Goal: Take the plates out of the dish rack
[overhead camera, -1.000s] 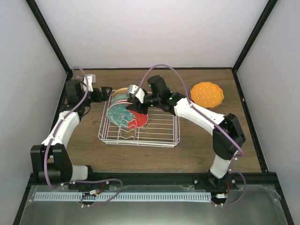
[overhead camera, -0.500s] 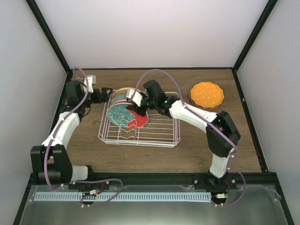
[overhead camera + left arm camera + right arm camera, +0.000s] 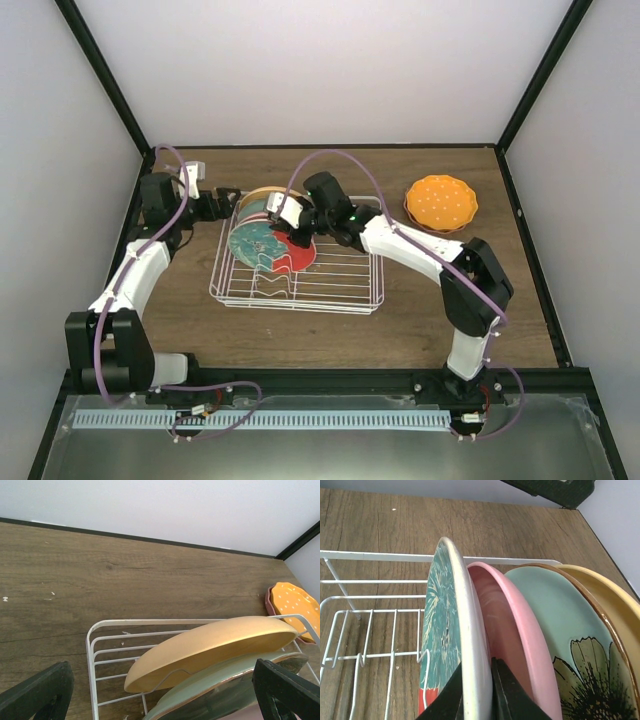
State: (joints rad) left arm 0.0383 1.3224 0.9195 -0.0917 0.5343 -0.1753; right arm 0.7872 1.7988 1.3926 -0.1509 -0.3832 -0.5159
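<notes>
4 plates are standing on edge in the dish rack (image 3: 300, 307), all bunched at its left end. Going from the rack's bare side toward its left-rear corner, the right wrist cam is showing the red-and-teal plate (image 3: 442, 630), pink plate (image 3: 507, 630), teal flower plate (image 3: 560, 625) and yellow plate (image 3: 607, 605), each leaning on the next. Well off to the rack's right-rear, the orange dotted plate (image 3: 441, 201) is lying flat on the table (image 3: 400, 330). It's looking like it's sitting on a 2nd plate (image 3: 268, 601): only a reddish rim is peeking out under it, can't tell more. So I'm reading approx 2 done, 4 left, i.e. roughly a third through. R gripper (image 3: 476, 692) is hanging over the rack and straddling the top rim of the red-and-teal plate, one finger each side. The pads are pressing on it w/ no gap showing, so I'm calling it clamped on that plate. The plate is looking seated in the rack wires, not lifted yet. L gripper (image 3: 160, 700) is hovering just outside the rack's left-rear corner, fingers spread wide, holding nothing, facing the yellow plate. Imo red-and-teal is going out first, then the other 3 are needing the same trip over to the stack.
</notes>
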